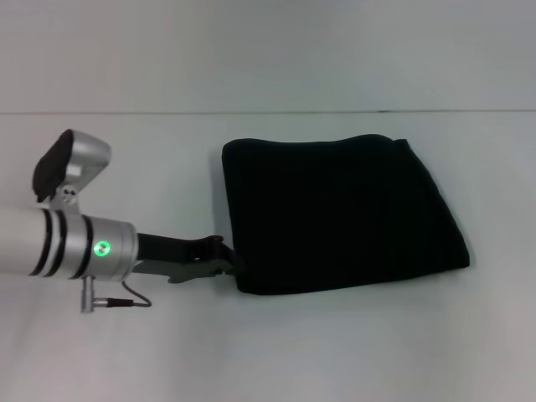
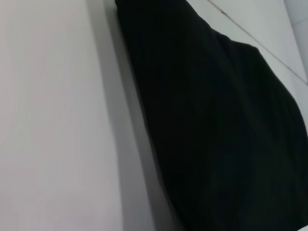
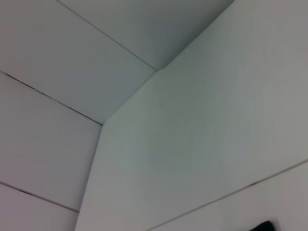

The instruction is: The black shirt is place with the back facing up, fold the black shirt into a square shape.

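The worktop (image 1: 126,360) carries the shirt (image 1: 335,213) right of centre, nearer its far edge, already folded into a rough square. The left gripper (image 1: 224,255) sits at the shirt's near-left corner, touching the fabric edge; its jaws are shut, but whether they are pinching cloth I cannot tell. The right gripper is not in the head view. The risk: if cloth is caught, pulling the arm away could drag that corner open and spoil the square.
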You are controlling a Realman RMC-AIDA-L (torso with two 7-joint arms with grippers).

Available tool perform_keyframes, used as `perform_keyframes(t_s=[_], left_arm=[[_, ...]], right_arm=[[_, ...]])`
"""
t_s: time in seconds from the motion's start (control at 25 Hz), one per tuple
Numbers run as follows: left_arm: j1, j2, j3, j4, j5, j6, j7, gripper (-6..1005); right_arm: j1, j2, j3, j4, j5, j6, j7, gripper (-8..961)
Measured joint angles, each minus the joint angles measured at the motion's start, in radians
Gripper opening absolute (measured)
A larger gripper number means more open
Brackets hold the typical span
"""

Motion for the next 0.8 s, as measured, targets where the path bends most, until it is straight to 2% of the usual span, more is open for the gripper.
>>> perform_keyframes(t_s=[0.24,0.48,0.68,0.8], left_arm=[[0.064,0.004,-0.041,0.052,0.005,0.057,0.0,8],[0.077,0.009,-0.106,0.057,0.05,0.094,0.011,10],[0.065,0.029,-0.138,0.066,0.063,0.127,0.011,11],[0.068,0.047,-0.185,0.105,0.114,0.163,0.025,12]], right_arm=[[-0.001,0.0,0.0,0.001,0.0,-0.001,-0.001,717],[0.001,0.001,0.0,0.001,0.0,-0.001,-0.005,716],[0.004,0.007,0.0,0.002,0.003,-0.002,-0.049,716],[-0.004,0.017,0.002,0.003,0.053,-0.023,-0.185,716]])
